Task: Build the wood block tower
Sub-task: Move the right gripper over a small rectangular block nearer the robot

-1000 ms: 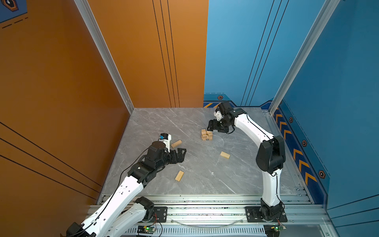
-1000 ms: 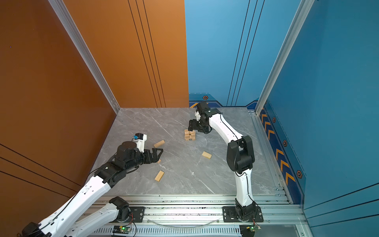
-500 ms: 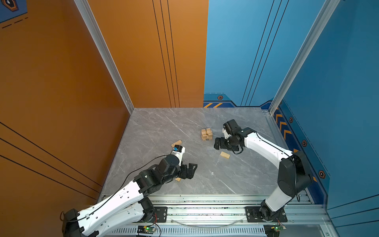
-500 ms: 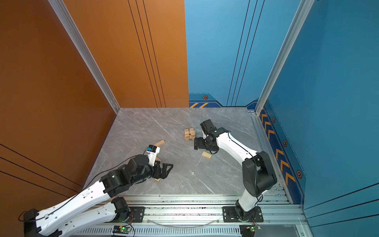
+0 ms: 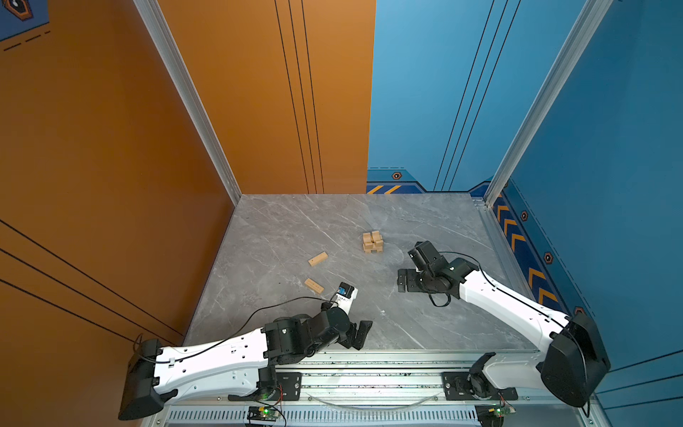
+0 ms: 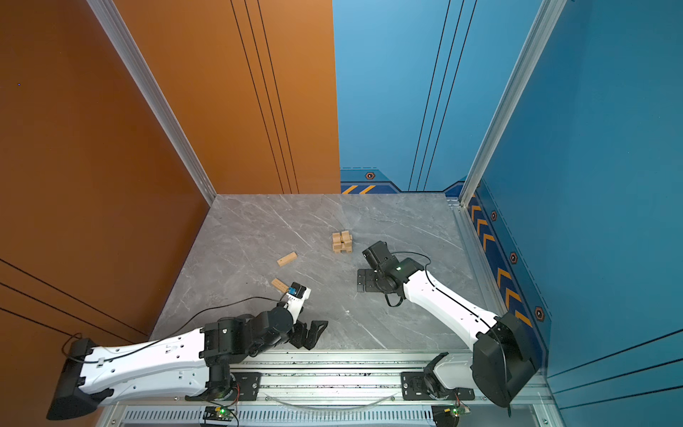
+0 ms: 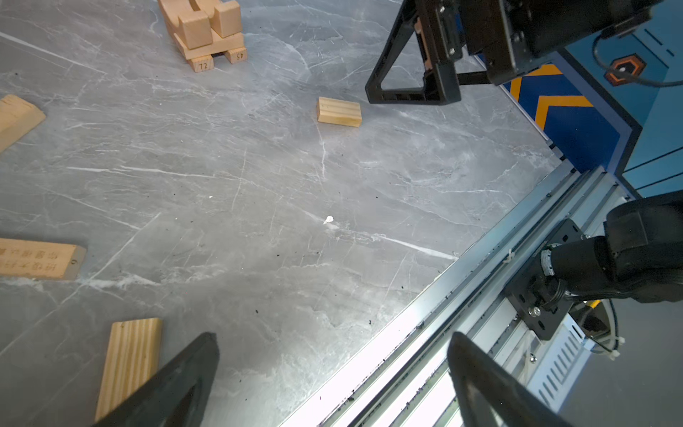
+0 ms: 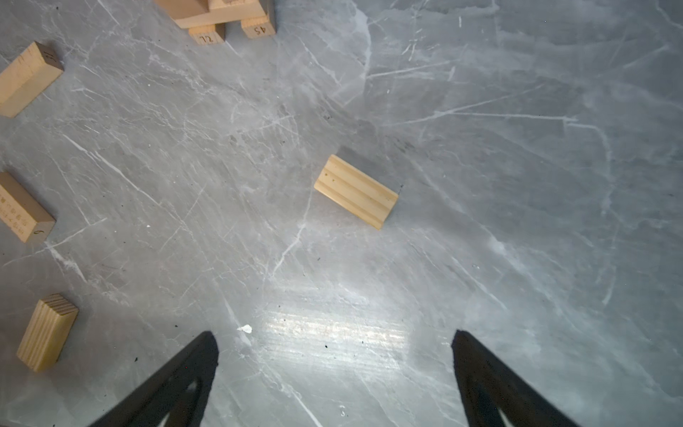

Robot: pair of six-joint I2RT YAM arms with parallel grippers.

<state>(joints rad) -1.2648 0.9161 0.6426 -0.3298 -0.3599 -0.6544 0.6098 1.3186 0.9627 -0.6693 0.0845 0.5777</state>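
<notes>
Tower (image 5: 372, 242): pale wood, 2 bars (image 7: 201, 65) under board (image 7: 216, 47) w/ curved-cut blocks (image 7: 194, 27) atop. Grooved slab (image 8: 356, 191) lies ahead of right gripper (image 8: 334, 332), jaws apart; left gripper (image 7: 332, 334) apart too.

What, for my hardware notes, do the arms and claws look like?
Left arm and right arm: white shells, black joints, a loose black cable along each. Left claw and right claw: black, with triangular open-frame fingers. A white camera mount with a blue patch sits at the left wrist.
</notes>
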